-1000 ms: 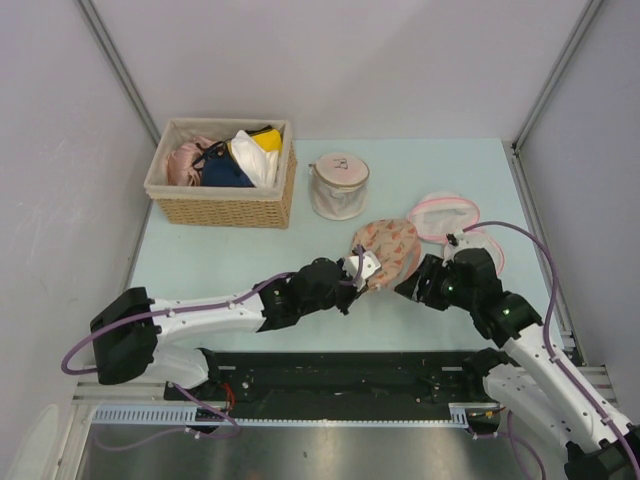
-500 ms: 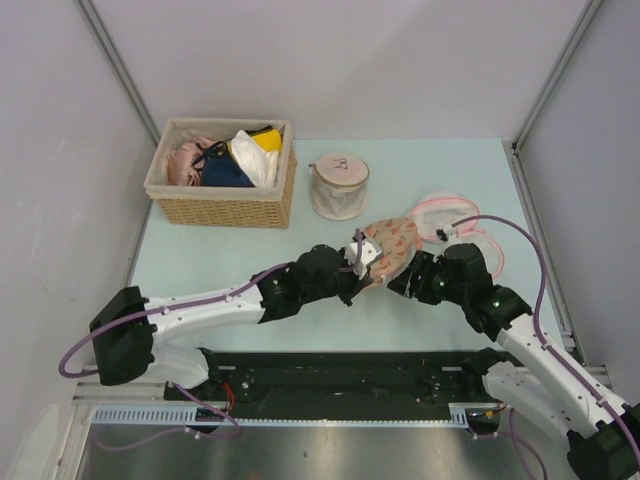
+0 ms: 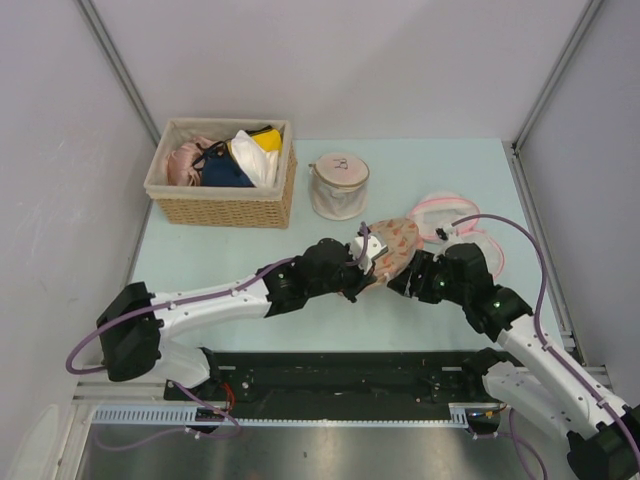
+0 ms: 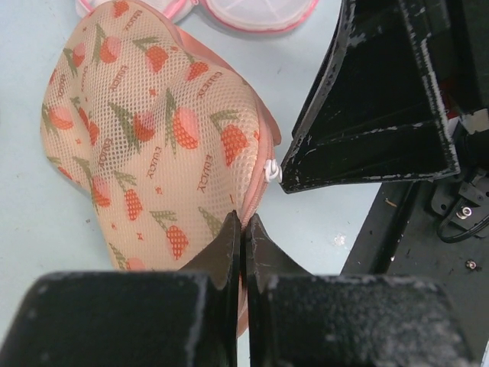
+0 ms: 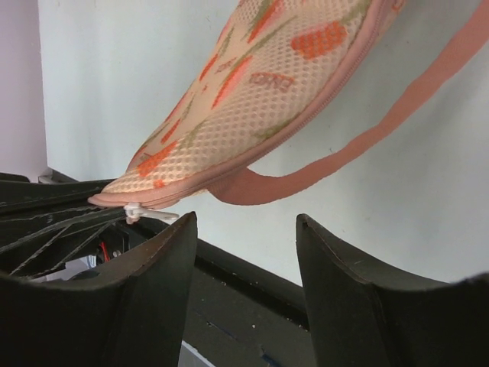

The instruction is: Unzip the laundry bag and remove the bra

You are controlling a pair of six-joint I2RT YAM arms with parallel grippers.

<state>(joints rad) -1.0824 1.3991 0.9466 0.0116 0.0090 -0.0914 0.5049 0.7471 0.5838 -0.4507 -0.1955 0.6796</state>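
Observation:
The laundry bag, a peach mesh pouch with red fruit prints, hangs tilted above the table. My left gripper is shut on its pink zipper edge. In the left wrist view the bag spreads away from the closed fingertips, and a white zipper pull sits on the seam. My right gripper is open just below and right of the bag. In the right wrist view the bag, its zipper pull and a pink loop hang above the open gripper. The bra is not in view.
A wicker basket of garments stands at the back left. A small cylindrical white mesh bag sits at the back middle. Round white mesh bags with pink rims lie right of the pouch. The black rail runs along the near edge.
My left gripper has carried the pouch a little right and away. My right gripper has moved left, close under the pouch's near edge, with its jaws a touch wider.

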